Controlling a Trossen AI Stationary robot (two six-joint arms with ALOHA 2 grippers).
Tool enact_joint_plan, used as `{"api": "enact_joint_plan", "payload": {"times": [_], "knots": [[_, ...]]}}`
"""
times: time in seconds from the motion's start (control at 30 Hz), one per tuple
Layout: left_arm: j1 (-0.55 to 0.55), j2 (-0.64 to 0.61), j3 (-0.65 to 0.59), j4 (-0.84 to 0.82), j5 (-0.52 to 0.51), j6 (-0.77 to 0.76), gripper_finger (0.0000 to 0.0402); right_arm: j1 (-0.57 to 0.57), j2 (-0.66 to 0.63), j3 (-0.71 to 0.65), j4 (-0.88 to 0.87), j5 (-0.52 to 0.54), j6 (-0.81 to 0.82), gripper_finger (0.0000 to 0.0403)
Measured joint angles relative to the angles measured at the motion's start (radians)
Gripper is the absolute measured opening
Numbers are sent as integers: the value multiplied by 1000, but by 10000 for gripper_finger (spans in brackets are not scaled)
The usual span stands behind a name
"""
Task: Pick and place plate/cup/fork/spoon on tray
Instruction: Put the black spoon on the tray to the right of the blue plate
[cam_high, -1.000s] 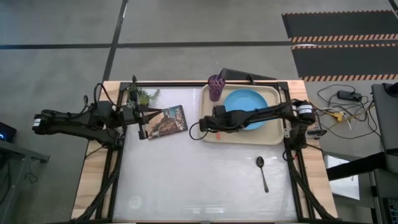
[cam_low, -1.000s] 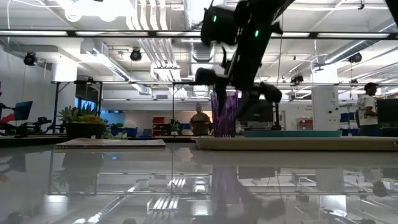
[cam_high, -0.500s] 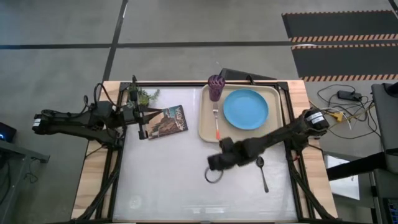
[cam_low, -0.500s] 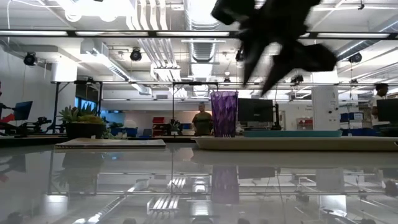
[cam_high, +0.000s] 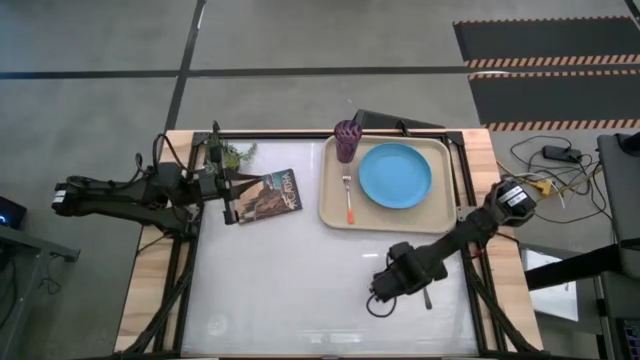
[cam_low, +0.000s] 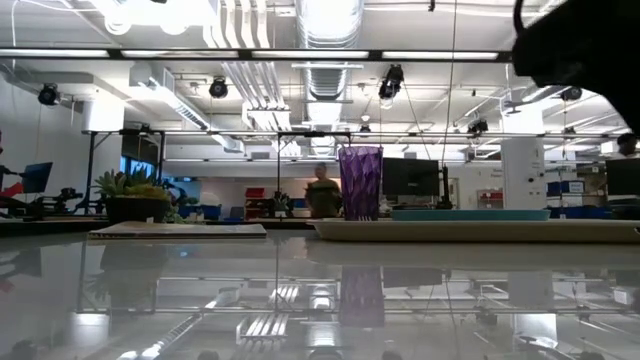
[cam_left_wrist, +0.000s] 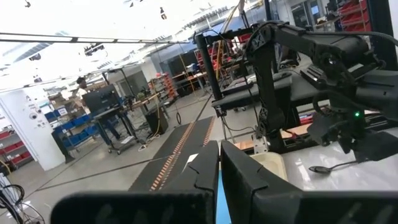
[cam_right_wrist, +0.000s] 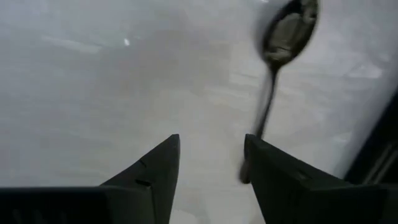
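Observation:
The beige tray (cam_high: 332, 212) lies at the table's far right. On it are the light-blue plate (cam_high: 395, 175), the purple cup (cam_high: 347, 140) upright at its far left corner, and the orange-tipped fork (cam_high: 348, 198) lying left of the plate. The dark spoon (cam_right_wrist: 283, 43) lies flat on the table near the right edge, partly under my right arm in the high view (cam_high: 427, 298). My right gripper (cam_right_wrist: 208, 168) is open and empty just above the table, and the spoon's handle end shows beside one finger (cam_right_wrist: 273, 180). My left gripper (cam_high: 230, 197) is shut and waits at the far left.
A picture book (cam_high: 268, 195) lies left of the tray, by my left gripper. A small green plant (cam_high: 238, 153) stands at the far left. There is bare table in the near half, left of the spoon. A person stands in the room behind (cam_low: 322, 195).
My right gripper has left the tray's left part, where the fork now lies uncovered. It has swung toward the table's near edge and then right, coming down beside the spoon.

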Motion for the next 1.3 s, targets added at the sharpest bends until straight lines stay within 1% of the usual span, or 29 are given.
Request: {"api": "enact_joint_plan", "payload": {"times": [0.13,0.27,0.57,0.7,0.83,0.93,1.03,1.23,1.3], "knots": [[0,0,0,0,0,-1,0,23,-10,-34,-18,-7,0,187],[0,2,0,0,0,-1,0,35,-36,-100,-3,-24,0,189],[1,1,0,0,0,-1,0,38,-180,-353,227,-23,20,187],[1,2,0,0,0,-1,0,48,-228,-441,327,-22,43,181],[1,2,0,0,0,-1,0,60,-239,-498,385,-21,65,162],[1,3,0,0,0,0,0,69,-223,-514,406,-22,51,140],[1,3,0,0,0,0,0,72,-213,-515,411,-22,27,109],[1,3,0,0,0,0,0,74,-204,-515,403,-24,37,27],[1,3,0,0,0,0,0,74,-205,-515,403,-24,37,14]]}}
